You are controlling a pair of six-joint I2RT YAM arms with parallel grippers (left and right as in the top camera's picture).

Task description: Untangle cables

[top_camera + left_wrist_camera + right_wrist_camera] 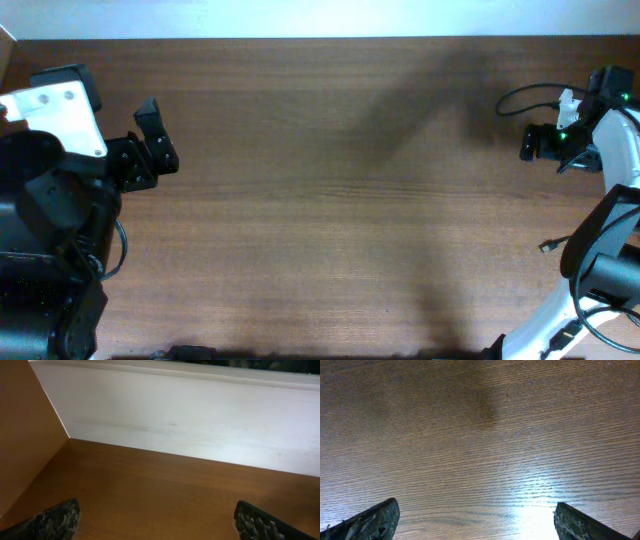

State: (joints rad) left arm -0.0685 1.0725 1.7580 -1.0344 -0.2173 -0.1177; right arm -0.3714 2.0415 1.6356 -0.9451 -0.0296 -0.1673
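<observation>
No tangle of thin black cables shows on the brown wooden table (330,190). One thin black cord end with a small plug (546,245) lies beside the right arm's base; I cannot tell whether it belongs to the arm. My left gripper (160,132) is open and empty at the far left, over bare wood in the left wrist view (157,520). My right gripper (524,142) is open and empty at the far right, also over bare wood in the right wrist view (477,517).
A thicker black cable (522,93) loops from the right arm at the back right. A white wall (200,415) runs along the table's far edge. A wooden side panel (25,435) stands left of the left gripper.
</observation>
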